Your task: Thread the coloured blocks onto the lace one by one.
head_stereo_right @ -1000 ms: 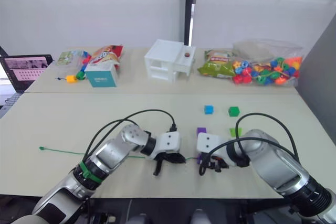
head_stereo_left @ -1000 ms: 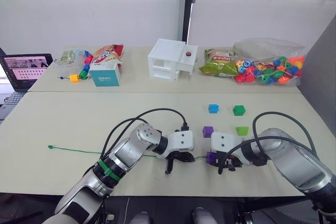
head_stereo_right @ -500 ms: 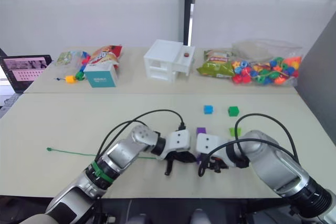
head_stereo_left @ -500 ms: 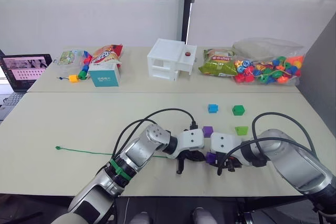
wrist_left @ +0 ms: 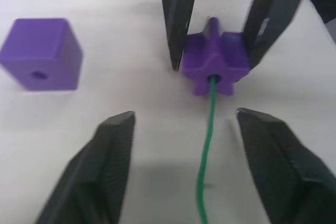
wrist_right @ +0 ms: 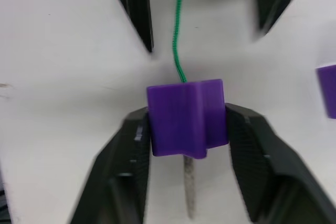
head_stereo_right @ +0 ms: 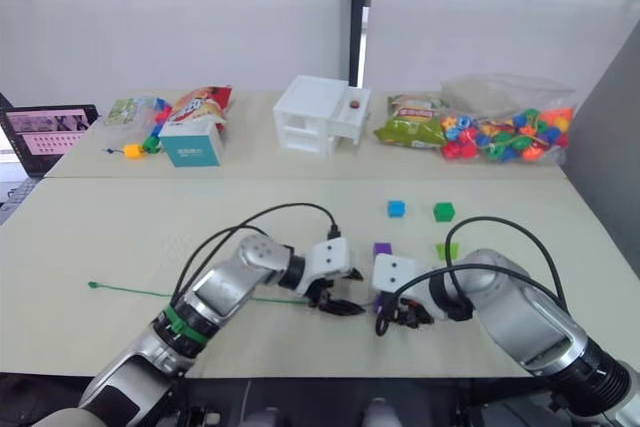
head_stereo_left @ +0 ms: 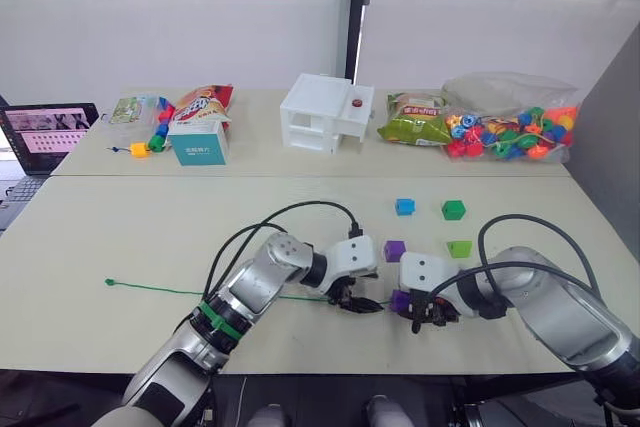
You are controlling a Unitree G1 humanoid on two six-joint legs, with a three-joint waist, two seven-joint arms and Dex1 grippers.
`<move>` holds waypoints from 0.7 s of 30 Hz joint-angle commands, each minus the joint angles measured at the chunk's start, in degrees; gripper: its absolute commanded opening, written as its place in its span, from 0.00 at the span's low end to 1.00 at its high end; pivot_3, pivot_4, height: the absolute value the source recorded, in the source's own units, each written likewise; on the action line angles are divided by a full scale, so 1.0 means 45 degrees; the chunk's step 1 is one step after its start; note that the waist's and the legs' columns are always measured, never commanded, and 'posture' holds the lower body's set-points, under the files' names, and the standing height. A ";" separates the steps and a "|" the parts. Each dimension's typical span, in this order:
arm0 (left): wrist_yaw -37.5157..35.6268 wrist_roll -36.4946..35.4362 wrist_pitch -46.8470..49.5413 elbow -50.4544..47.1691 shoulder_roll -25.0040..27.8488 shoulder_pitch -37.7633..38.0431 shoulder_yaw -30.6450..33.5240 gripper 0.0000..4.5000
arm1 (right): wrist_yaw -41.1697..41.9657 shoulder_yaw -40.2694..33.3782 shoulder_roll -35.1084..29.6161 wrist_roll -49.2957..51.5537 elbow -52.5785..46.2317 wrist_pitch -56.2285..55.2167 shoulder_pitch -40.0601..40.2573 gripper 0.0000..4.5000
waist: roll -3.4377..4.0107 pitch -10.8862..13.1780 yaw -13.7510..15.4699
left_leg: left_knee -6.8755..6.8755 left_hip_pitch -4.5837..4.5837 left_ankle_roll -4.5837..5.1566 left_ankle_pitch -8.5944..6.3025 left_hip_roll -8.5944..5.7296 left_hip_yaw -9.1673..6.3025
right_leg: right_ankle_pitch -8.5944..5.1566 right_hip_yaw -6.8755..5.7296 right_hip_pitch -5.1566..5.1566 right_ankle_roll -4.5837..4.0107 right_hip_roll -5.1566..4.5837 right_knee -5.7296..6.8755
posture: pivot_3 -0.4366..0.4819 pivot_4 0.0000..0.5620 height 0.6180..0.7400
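Lace [wrist_left: 210,109] now through purple block [wrist_right: 186,116], right gripper [wrist_right: 187,145] clamping it; left gripper [wrist_left: 184,169] released, open.

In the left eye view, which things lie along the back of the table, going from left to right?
Laptop → teal box → white box → green snack bag → bag of round beads.
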 commanded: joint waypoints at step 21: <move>0.0589 -0.0120 -0.2086 0.1608 -0.2477 0.0305 -0.0458 1.00 | -0.0506 -0.6624 -0.2088 0.2709 -0.1123 0.0286 0.4026 0.99 | -0.0006 0.0003 0.0185 | 0.0002 -0.0001 0.0002 -0.0001 -0.0008 0.0012 | 0.0003 0.0000 0.0012 0.0005 -0.0011 -0.0008 | 0.48 0.27 1.00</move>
